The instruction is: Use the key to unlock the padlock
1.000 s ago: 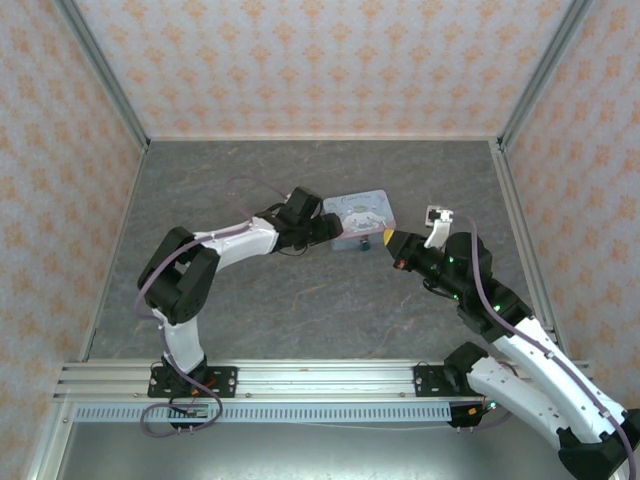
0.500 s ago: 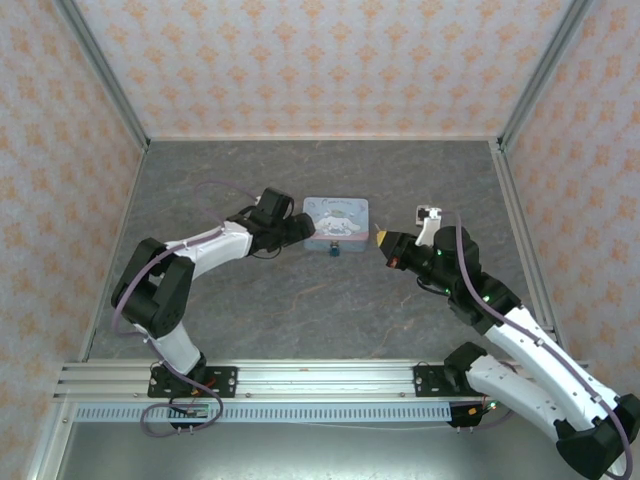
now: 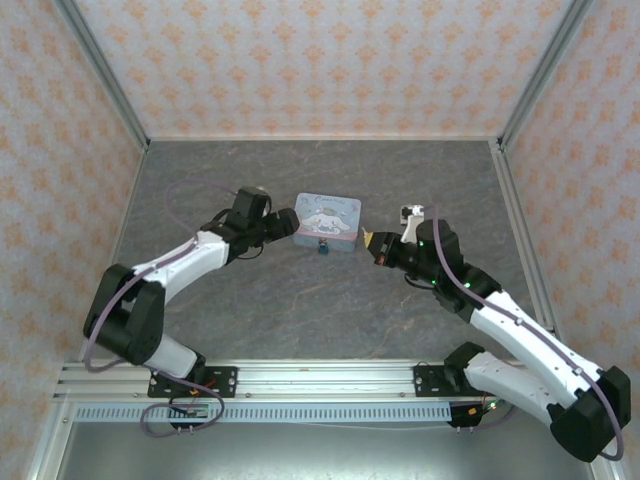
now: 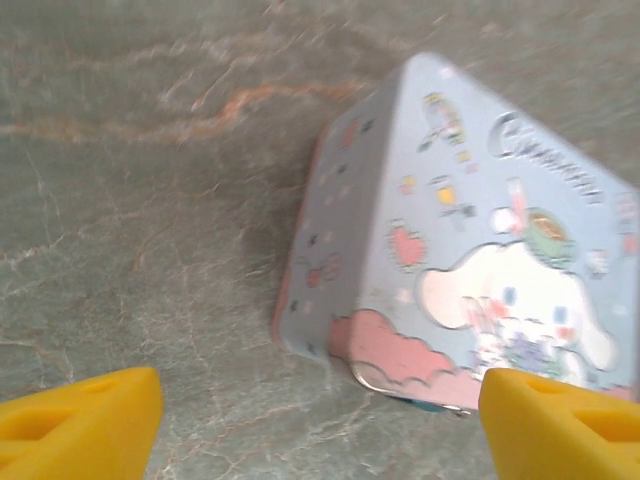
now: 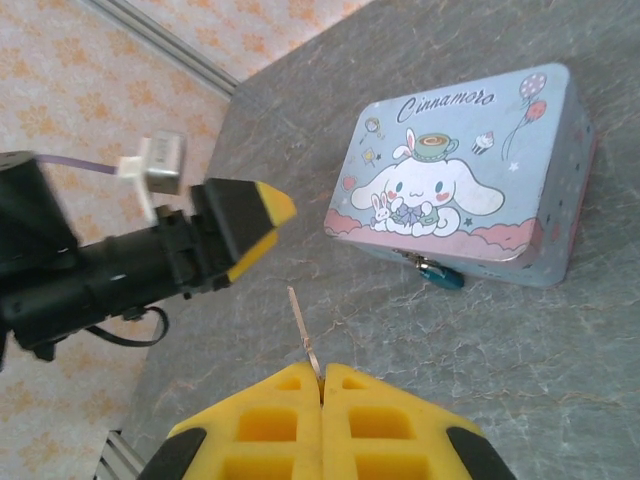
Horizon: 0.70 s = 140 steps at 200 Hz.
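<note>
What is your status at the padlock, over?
Right gripper shut on key, key tip apart from padlock. Left gripper open at end of tin. Padlock hangs at tin front, nothing between it and key.

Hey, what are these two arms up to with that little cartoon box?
They're working on opening a tiny teal padlock hanging on the front of the pale blue tin. The right gripper is shut on a thin key, pointing off to one side of the lock and not in it yet. The left gripper sits open at the tin's left end.
</note>
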Available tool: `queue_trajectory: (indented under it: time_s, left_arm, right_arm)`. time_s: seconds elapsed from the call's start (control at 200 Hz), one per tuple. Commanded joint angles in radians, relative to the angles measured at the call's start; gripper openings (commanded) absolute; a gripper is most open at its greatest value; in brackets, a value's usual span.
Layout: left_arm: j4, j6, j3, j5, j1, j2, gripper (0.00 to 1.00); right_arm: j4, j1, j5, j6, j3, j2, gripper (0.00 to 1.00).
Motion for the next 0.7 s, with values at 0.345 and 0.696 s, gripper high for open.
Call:
queue_trajectory:
  time_s: [0.345, 0.696]
  left_arm:
    - [0.444, 0.021, -0.350, 0.194, -0.050, -0.196, 0.83]
    - [0.617, -0.025, -0.341, 0.186, -0.169, -0.004, 0.83]
  right_arm:
    - [0.373, -0.009, -0.110, 0.071, 0.026, 0.361, 0.00]
    - [0.567, -0.126, -0.242, 0.140, 0.118, 0.664, 0.00]
